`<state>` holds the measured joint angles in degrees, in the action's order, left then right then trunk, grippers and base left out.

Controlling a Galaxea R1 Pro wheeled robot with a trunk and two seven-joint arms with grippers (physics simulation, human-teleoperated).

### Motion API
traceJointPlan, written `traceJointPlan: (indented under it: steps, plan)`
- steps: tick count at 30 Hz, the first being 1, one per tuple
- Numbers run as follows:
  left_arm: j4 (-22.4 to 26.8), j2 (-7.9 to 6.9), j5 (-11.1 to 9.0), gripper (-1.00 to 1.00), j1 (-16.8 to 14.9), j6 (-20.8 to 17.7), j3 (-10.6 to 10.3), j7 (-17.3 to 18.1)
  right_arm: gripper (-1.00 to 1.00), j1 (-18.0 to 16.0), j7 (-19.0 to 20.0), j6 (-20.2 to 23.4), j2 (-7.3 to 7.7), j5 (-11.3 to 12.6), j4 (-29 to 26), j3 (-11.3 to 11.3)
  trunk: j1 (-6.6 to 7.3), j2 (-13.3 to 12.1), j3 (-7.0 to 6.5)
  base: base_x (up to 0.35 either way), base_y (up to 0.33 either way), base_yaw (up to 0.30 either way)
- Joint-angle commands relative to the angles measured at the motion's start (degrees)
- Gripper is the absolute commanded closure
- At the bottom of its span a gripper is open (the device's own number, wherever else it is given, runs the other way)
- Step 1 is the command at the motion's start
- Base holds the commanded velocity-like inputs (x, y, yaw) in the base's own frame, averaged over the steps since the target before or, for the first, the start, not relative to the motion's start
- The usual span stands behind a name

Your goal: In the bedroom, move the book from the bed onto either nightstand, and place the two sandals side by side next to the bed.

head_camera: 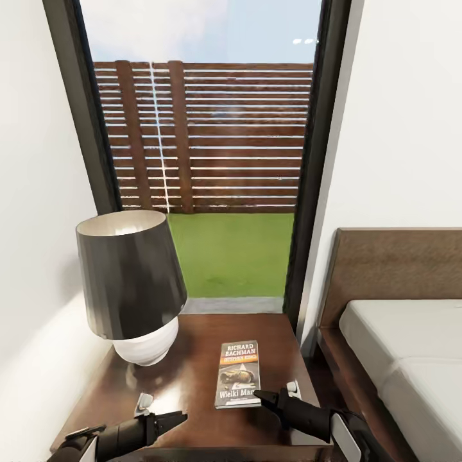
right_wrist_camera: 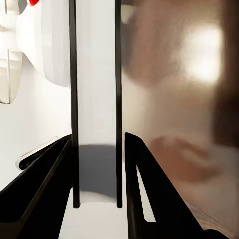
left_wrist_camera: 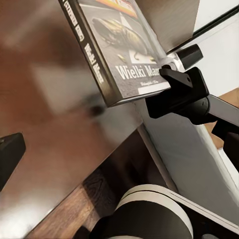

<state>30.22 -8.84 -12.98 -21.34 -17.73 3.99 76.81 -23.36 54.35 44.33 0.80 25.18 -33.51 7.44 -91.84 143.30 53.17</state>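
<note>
The right gripper is at the near short edge of the book. In the right wrist view its two black fingers stand on either side of the book's thin edge, very close to it. They hold it.

The book is held above the nightstand, cover up. It is over the side of the nightstand nearer the bed. A lamp stands on the other side of the nightstand, well apart from the book.

The left gripper hangs over the near edge of the nightstand. It holds nothing. Its fingers look close together, but this is hard to be sure of.

The book looks thin and light. It is likely a bit bendy, with a smooth cover that could slip. The best place to grab it is across a short edge, as the right gripper does. The book part of the job is not done yet.
</note>
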Motion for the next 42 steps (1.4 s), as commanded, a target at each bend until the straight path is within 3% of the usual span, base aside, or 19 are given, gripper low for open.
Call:
traceJointPlan:
  steps: [1, 8, 12, 42]
  plan:
    - [0.0, -0.01, -0.1, -1.00, 0.0, -0.6, 0.0, 0.2, 1.00, 0.0, 0.1, 0.3, -0.01, 0.1, 0.0, 0.1, 0.01, 0.0, 0.06, 0.000, 0.000, 0.000]
    - [0.0, -0.03, -0.1, -1.00, 0.0, -0.6, 0.0, 0.2, 1.00, 0.0, 0.1, 0.3, -0.05, 0.1, 0.0, 0.1, 0.01, 0.0, 0.06, 0.000, 0.000, 0.000]
    - [0.0, 0.01, -0.1, -1.00, 0.0, -0.5, 0.0, 0.2, 1.00, 0.0, 0.1, 0.3, -0.04, 0.1, 0.0, 0.1, -0.09, 0.1, 0.94, 0.000, 0.000, 0.000]
    - [-0.1, -0.03, -0.2, -1.00, 0.0, -0.5, 0.1, 0.1, 1.00, 0.0, 0.1, 0.3, -0.01, 0.1, 0.0, 0.1, -0.09, 0.1, 0.94, 0.079, 0.000, 0.000]
